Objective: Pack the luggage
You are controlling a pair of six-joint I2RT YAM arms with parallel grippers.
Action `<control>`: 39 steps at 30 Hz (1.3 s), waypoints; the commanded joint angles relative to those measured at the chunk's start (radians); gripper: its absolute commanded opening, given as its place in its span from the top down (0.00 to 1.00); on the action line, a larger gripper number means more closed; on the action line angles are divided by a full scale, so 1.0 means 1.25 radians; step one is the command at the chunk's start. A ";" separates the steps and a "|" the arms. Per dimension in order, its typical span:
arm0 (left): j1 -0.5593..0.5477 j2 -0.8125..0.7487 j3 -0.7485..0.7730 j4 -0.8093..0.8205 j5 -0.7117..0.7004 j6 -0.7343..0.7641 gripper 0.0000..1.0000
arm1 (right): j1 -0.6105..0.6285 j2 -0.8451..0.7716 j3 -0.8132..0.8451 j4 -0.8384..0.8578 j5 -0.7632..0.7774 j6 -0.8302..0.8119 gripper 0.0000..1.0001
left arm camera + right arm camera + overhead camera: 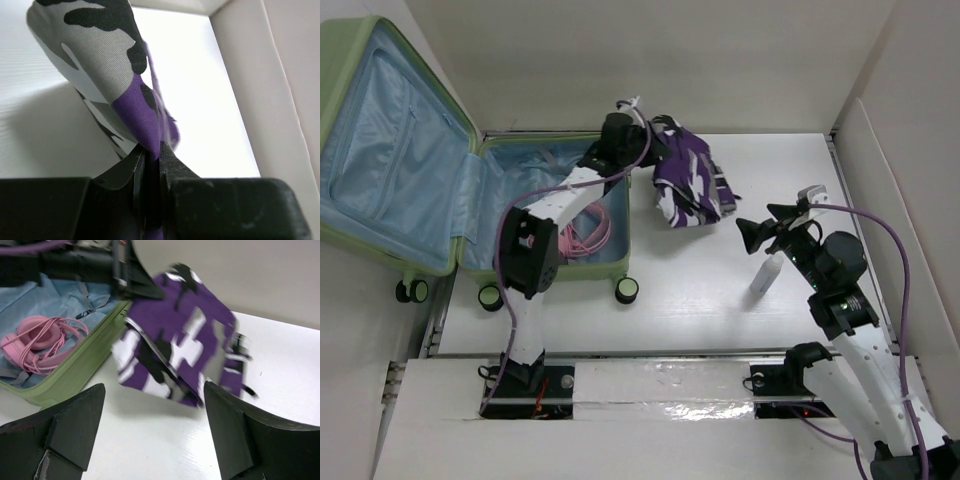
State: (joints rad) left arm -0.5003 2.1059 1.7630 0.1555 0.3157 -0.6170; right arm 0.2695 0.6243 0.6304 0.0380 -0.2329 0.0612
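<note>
Pinching a fold of the purple camouflage cloth (100, 50), my left pincer (151, 152) is clamped narrow on it; the soft woven fabric hangs limp past the tips. Just to its left the luggage (585, 270) lies open: hard green shell, pale blue lining, pink headphones (582, 238) with looped cord inside. I judge this the carry step; next comes a swing left over the rim, then release. My right pincer (152, 390) stands wide, holding nothing.

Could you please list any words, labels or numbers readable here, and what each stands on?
None legible.
A small dark mark on the luggage lining may be print, too blurred to read.
The white bottle and purple camouflage cloth show no text.
</note>
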 commanded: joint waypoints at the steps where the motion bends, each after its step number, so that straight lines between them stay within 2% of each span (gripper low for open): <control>1: 0.055 -0.219 -0.099 0.058 -0.006 0.027 1.00 | -0.002 -0.018 -0.016 0.051 0.045 0.015 0.13; 7: 0.183 -0.402 -0.329 0.065 -0.002 0.026 1.00 | -0.029 -0.027 -0.034 0.051 0.016 0.025 0.12; 14: 0.407 -0.553 -0.478 0.018 -0.014 0.065 1.00 | -0.036 -0.013 -0.032 0.045 -0.014 0.017 0.12; 15: 0.454 -0.557 -0.489 0.016 -0.019 0.075 1.00 | -0.036 -0.012 -0.028 0.044 -0.021 0.016 0.12; 22: 0.593 -0.470 -0.475 -0.030 -0.049 0.150 1.00 | -0.036 -0.021 -0.021 0.030 -0.031 0.012 0.11; 28: 0.648 -0.431 -0.486 -0.013 -0.070 0.182 1.00 | -0.036 -0.011 -0.020 0.030 -0.035 0.009 0.11; 31: 0.655 -0.407 -0.491 -0.026 -0.109 0.195 1.00 | -0.029 -0.010 -0.018 0.025 -0.027 0.005 0.18; 32: 0.655 -0.402 -0.490 -0.042 -0.142 0.188 0.93 | -0.029 -0.010 -0.018 0.020 -0.021 0.004 0.35; 33: 0.655 -0.402 -0.490 -0.046 -0.153 0.184 0.72 | -0.029 -0.010 -0.018 0.016 0.002 0.004 0.48; 34: 0.655 -0.411 -0.494 -0.046 -0.153 0.177 0.61 | -0.029 -0.007 -0.017 0.010 0.018 0.006 0.59; 35: 0.655 -0.421 -0.497 -0.035 -0.142 0.169 0.51 | -0.029 -0.006 -0.013 -0.011 0.033 0.005 0.76; 36: 0.655 -0.435 -0.503 -0.023 -0.125 0.143 0.40 | -0.029 -0.001 -0.005 -0.023 0.069 0.001 0.80; 37: 0.648 -0.466 -0.511 -0.012 -0.105 0.129 0.37 | -0.029 0.000 0.000 -0.028 0.090 0.000 0.81; 38: 0.648 -0.482 -0.511 -0.005 -0.081 0.115 0.35 | -0.029 0.000 0.001 -0.059 0.106 0.001 0.77; 39: 0.637 -0.502 -0.510 0.000 -0.075 0.101 0.34 | -0.029 0.000 0.004 -0.063 0.122 0.000 0.69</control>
State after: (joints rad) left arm 0.3088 1.5948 1.1267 0.0704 0.1967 -0.4442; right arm 0.2302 0.6254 0.5919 -0.0086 -0.1677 0.0673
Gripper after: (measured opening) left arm 0.653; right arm 0.293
